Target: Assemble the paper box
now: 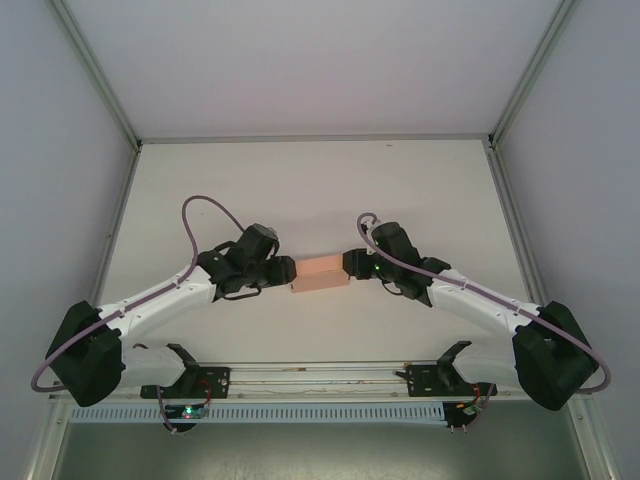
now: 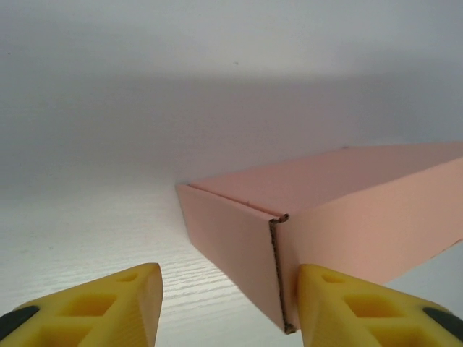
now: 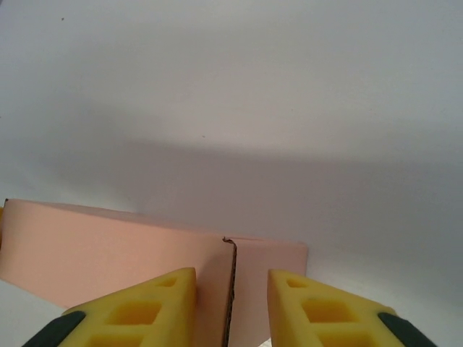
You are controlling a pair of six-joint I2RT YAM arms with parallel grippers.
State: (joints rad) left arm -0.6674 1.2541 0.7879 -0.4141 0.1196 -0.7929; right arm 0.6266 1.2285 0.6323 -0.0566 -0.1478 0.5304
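Left gripper (image 2: pixel 230 293) gapes wide at the paper box's (image 2: pixel 347 210) corner, lower frame; right gripper (image 3: pixel 231 293), parted more narrowly, brackets another corner.

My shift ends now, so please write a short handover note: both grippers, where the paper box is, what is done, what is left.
Left gripper: open, at the paper box's left end, a box corner between its fingers.
Right gripper: open, at the right end, a corner seam between its fingers.
Box: on the table between the arms, folded into a rectangular box, top shut.
Left to do: probably only checking the end seams, then backing off.
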